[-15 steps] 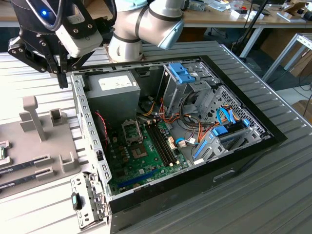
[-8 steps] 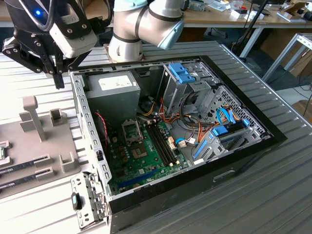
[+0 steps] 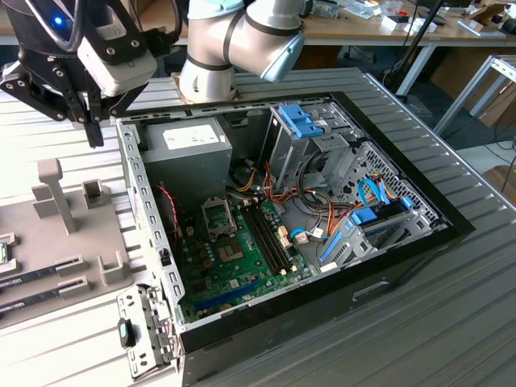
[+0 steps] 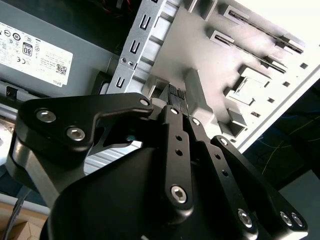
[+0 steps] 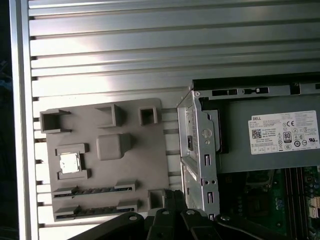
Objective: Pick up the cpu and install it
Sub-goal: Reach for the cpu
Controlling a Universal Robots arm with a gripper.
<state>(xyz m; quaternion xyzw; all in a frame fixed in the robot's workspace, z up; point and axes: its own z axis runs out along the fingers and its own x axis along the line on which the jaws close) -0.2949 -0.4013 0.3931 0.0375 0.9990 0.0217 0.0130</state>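
The cpu (image 5: 70, 162) lies flat in a square nest of the grey holder tray (image 5: 135, 165) beside the open computer case; the second wrist view shows the cpu (image 4: 246, 90) in that nest too. My gripper (image 3: 93, 133) hangs above the table near the case's back corner, on the exterior view's left. Its fingers are shut with nothing between them. In the first wrist view the gripper (image 5: 167, 198) is over the tray's edge nearest the case, well apart from the cpu. On the green motherboard (image 3: 242, 262), the socket (image 3: 219, 218) has its frame raised.
Two memory sticks (image 5: 95, 190) lie in slots of the tray. The case's metal wall (image 3: 141, 201) stands between tray and motherboard. A grey power supply (image 3: 185, 149), drive cages with blue clips (image 3: 302, 121) and cable bundles (image 3: 274, 189) crowd the case.
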